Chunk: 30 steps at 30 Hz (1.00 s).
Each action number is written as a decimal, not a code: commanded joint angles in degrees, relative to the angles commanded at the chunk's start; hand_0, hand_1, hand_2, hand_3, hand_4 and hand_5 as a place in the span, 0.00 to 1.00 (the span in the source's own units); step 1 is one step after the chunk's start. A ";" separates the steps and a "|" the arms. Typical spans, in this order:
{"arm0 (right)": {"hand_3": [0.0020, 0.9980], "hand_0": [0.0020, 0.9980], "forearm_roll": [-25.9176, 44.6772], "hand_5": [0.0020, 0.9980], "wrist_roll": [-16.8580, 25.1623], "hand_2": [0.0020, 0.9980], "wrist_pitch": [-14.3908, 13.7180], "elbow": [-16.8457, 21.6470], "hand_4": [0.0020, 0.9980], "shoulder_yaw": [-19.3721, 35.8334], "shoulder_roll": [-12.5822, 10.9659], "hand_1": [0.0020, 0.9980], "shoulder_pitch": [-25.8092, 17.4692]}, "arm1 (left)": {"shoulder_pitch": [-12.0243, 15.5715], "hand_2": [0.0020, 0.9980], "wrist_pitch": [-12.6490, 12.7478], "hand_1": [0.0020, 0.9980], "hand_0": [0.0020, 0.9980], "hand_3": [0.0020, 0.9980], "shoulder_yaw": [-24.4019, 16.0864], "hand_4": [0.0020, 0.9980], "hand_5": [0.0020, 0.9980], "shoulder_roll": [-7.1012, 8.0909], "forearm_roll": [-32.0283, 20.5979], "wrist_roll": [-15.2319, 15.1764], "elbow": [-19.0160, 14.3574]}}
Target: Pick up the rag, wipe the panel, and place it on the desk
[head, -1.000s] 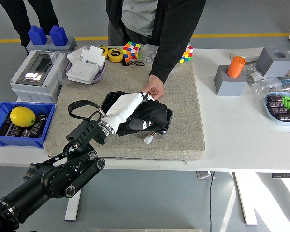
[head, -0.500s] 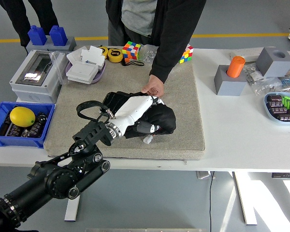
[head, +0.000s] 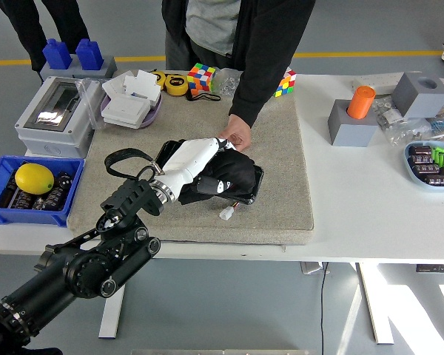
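A black rag [head: 237,176] lies bunched on a dark panel [head: 256,189] in the middle of the beige mat [head: 281,148]. My left hand [head: 201,161], white with black finger parts, is shut on the rag and presses it on the panel. A person stands at the far side; their hand [head: 237,135] holds the panel's far edge. Most of the panel is hidden under the rag and my hand. The right arm is out of view.
A grey box [head: 53,115] and a blue bin [head: 7,194] with a lemon [head: 34,177] stand left. A tray of white cards [head: 130,103], tape and cubes [head: 201,76] lie at the back. An orange cylinder in a grey block [head: 355,115] stands right.
My left hand slid the rag right and toward the near edge, then back left and away over the panel. The person's hand stayed on the panel's edge.
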 joint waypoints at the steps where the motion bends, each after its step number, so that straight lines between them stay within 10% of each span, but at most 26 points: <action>1: 0.52 0.59 -0.04 0.39 -0.01 0.51 0.00 0.00 0.94 0.08 0.02 0.58 -0.02 | 0.08 0.45 0.04 0.39 0.26 0.56 -0.47 0.73 0.00 0.11 0.13 -0.07 0.17; 30: 0.52 0.59 -0.49 0.39 0.05 0.51 0.10 0.04 0.94 0.95 0.44 0.57 -0.13 | -0.01 0.45 1.14 0.39 0.25 0.56 -18.66 0.73 0.00 3.83 3.70 -1.76 6.88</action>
